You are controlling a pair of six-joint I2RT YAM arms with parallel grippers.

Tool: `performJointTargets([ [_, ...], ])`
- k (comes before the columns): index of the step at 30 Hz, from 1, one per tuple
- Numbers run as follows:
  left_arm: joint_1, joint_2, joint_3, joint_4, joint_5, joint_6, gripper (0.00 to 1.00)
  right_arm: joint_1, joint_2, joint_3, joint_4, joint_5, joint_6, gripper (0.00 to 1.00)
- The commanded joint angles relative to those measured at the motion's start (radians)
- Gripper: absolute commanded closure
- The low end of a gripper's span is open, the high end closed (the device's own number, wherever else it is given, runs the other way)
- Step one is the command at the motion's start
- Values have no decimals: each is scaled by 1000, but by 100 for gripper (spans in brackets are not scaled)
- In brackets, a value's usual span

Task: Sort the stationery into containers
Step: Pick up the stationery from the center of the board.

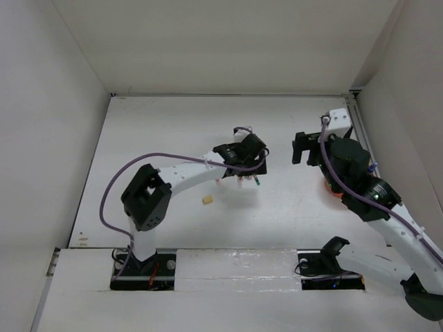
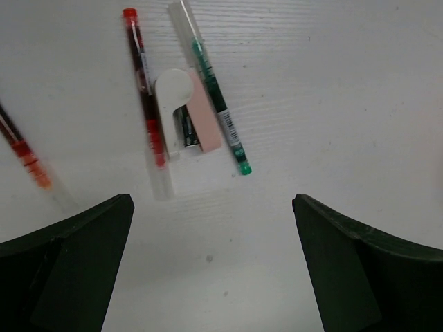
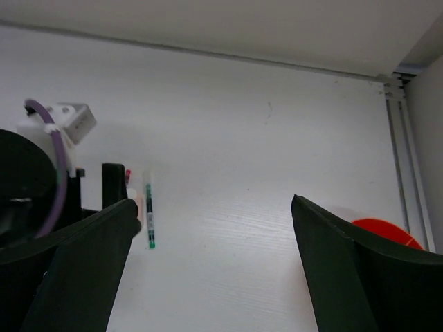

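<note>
My left gripper (image 1: 243, 168) is open and empty, hovering just short of a cluster on the table. In the left wrist view (image 2: 211, 270) the cluster lies ahead of the fingers: a red pen (image 2: 145, 97), a green pen (image 2: 219, 107), and between them a white and pink item with a grey core (image 2: 185, 111). Another red-orange pen (image 2: 24, 155) lies at the left. The tan eraser (image 1: 207, 200) sits apart, nearer the arm bases. My right gripper (image 1: 306, 151) is open and empty (image 3: 211, 277). The orange tub (image 3: 384, 232) shows as a sliver under the right arm (image 1: 334, 196). The blue-capped bottle just peeks out beside the right arm.
White walls enclose the table on the left, back and right. A metal rail (image 3: 408, 166) runs along the right wall beside the tub. The left arm's wrist and purple cable (image 3: 48, 138) fill the left of the right wrist view.
</note>
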Motion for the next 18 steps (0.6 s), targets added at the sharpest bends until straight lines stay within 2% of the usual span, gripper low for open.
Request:
performJointTargets([
  [1,-22,80,115,-88,-29,-48,0,-35,-62,47,2,29,13,2],
  [6,-22,225,235,-154,-61,-97,3,-70,-84,15,-7,-29,4,2],
  [18,-22,316,327,-219,-132,-142,10,-89,-84,-35,11,-91,-5,2],
])
